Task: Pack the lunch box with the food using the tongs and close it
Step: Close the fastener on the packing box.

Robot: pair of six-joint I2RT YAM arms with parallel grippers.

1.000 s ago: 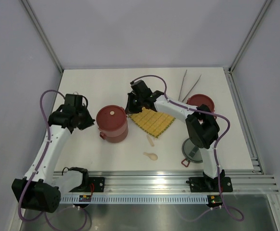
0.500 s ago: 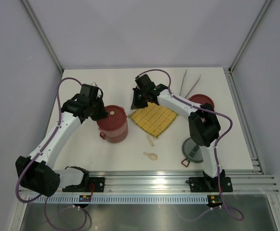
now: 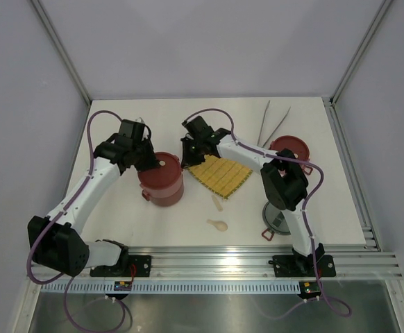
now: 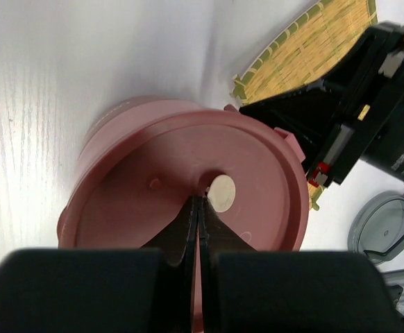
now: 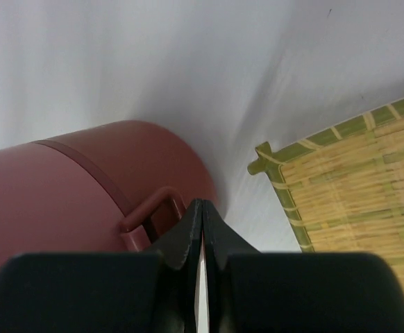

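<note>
Top view: lunch box (image 3: pixel 163 186) stacked as one red tower left of centre on the white surface (image 3: pixel 132 222), flat red lid on top with a small cream spot (image 3: pixel 162 163). Left pincer (image 3: pixel 148 161) over the lid's left part, right pincer (image 3: pixel 187 157) at the box's right flank; the yellow woven mat (image 3: pixel 220 174) lies just beside it under the right arm. Tongs (image 3: pixel 272 125) lie at the far right of the surface, well apart from both pincers. Loose red round bowl (image 3: pixel 290 147) near them, grey top lid (image 3: pixel 279 219) closer in and partly behind the right arm. Cream spoon (image 3: pixel 217 224) sits in front of the mat. Left wrist: left pincer (image 4: pixel 196 202) clenched, nothing between the fingers, tips over the lid just beside the cream spot (image 4: pixel 221 192); the right arm's black head crowds the box rim on the mat side. Right wrist: right pincer (image 5: pixel 201 208) clenched, empty, tips at the small loop handle (image 5: pixel 153 211) on the box wall, mat corner (image 5: pixel 266 161) just beside.
</note>
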